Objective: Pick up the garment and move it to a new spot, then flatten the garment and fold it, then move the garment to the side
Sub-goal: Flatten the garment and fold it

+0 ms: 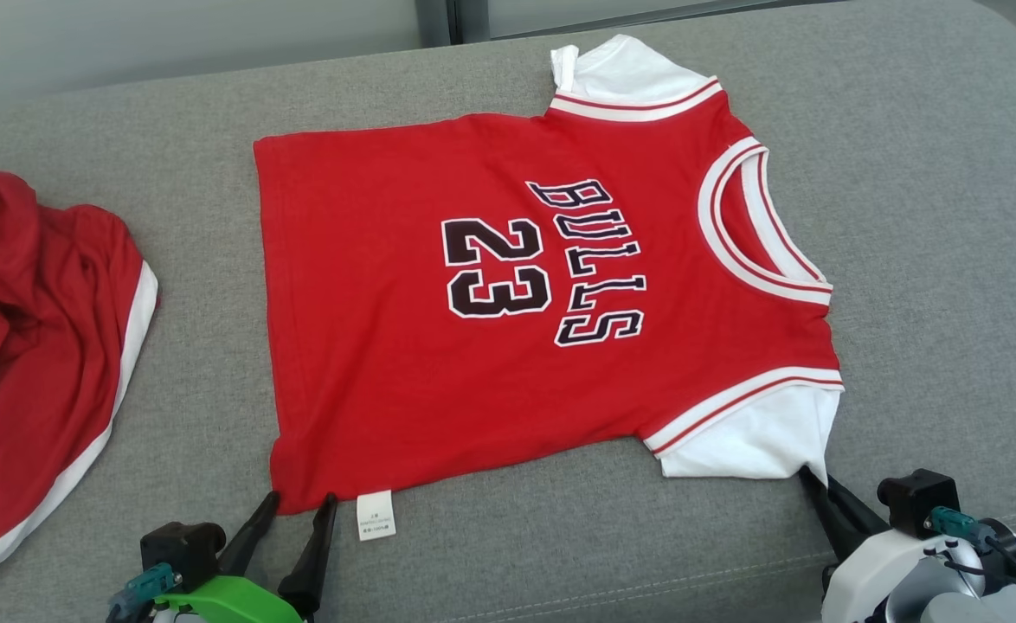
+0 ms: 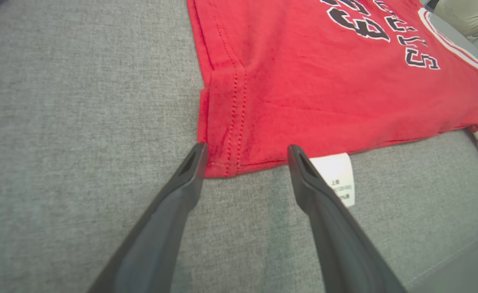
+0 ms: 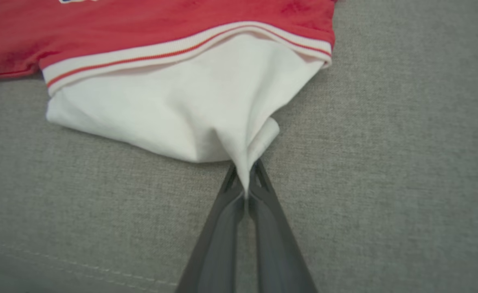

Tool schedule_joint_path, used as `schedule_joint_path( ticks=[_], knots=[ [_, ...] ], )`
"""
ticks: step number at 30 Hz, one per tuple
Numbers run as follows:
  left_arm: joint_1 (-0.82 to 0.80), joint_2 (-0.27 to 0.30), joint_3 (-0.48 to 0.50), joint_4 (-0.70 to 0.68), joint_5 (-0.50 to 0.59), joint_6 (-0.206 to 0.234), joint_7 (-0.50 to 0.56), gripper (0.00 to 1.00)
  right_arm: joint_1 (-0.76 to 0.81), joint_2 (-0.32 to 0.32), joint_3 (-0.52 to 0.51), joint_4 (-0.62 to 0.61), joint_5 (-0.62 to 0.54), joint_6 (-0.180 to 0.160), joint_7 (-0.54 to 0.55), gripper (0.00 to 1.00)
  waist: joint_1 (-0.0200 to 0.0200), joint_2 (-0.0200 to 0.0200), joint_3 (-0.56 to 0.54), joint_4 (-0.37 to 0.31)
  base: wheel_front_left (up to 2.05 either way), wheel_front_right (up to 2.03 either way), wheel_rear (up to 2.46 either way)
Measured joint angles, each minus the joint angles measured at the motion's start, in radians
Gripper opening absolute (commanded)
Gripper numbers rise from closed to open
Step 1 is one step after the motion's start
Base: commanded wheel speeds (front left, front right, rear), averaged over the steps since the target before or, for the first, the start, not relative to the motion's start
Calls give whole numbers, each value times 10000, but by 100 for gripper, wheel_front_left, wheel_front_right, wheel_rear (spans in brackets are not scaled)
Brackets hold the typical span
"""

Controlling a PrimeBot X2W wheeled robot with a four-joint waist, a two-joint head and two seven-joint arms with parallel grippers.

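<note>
The garment [image 1: 508,294] is a red "BULLS 23" jersey with white sleeves, spread flat on the grey couch cushion [image 1: 923,260]. My right gripper [image 1: 813,481] is shut on the corner of the near white sleeve [image 3: 190,118], and the cloth bunches into its fingertips [image 3: 245,179]. My left gripper [image 1: 300,500] stands open at the near hem corner [image 2: 222,158], one finger at each side of that corner, with a white care label [image 2: 336,175] by the right finger.
A second red garment with a white stripe [image 1: 32,346] lies crumpled at the left of the cushion. A seam runs along the cushion's front edge [image 1: 646,588]. Bare grey fabric lies to the right of the jersey.
</note>
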Motion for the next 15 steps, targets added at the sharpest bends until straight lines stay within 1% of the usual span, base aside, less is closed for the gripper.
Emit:
schedule_joint_path(
  ticks=[7,15],
  knots=[
    [-71,-2,-92,180,-77,-6,2,100,-162,0,86,132,13,4,-13,0,0,0,19,-27,0,0,0],
    [-127,27,104,441,-77,-6,-13,100,-240,-2,146,226,98,52,-15,0,0,0,-16,-43,0,0,0]
  ],
)
